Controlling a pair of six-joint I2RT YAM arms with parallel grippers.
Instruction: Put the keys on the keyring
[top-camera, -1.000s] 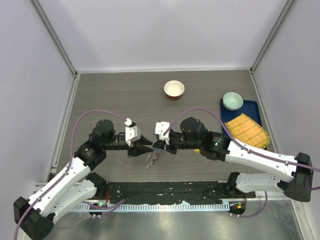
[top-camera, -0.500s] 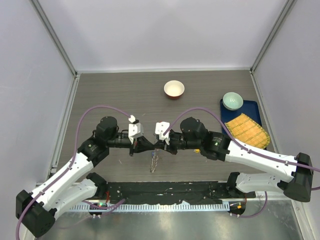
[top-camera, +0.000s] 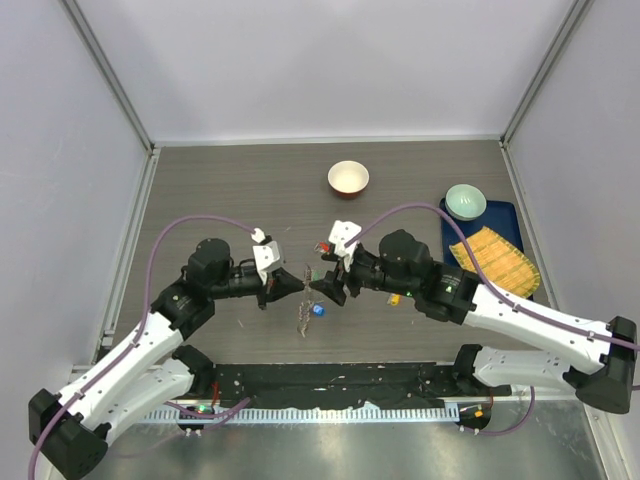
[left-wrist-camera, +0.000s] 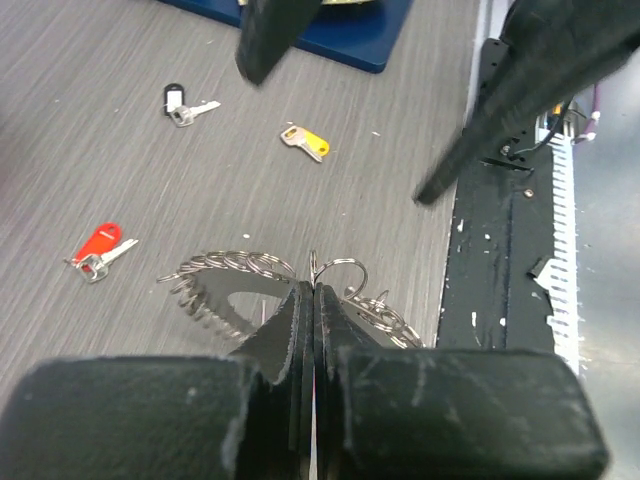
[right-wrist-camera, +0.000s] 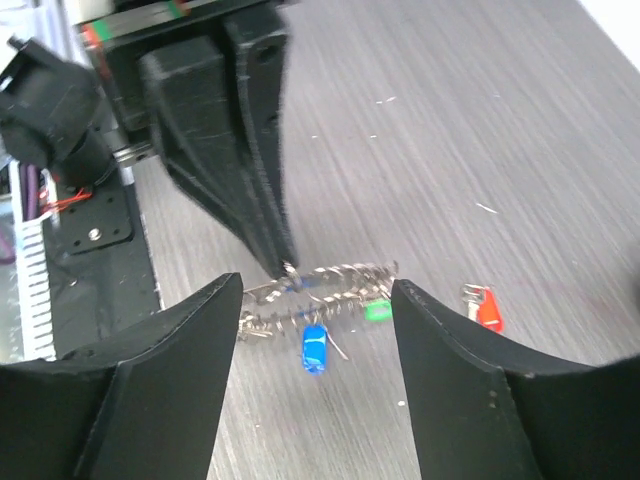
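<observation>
Grey keyring (left-wrist-camera: 215, 265) partly hidden behind left gripper (left-wrist-camera: 313, 290), which pinches its rim. Wide-spread right gripper (right-wrist-camera: 315, 288) just beside keyring. Under keyring, blue key (right-wrist-camera: 314, 350); hanging or lying, cannot tell.

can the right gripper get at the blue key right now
Probably yes: the right gripper is open and the blue key is just ahead between its fingers, nothing blocking; the keyring pinched by the left gripper is close beside it.

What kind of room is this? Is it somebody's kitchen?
Probably a robot lab, not a kitchen: a left arm and right arm bolted to a table, boxed in by plain white walls, practising with a keyring and loose keys.
</observation>
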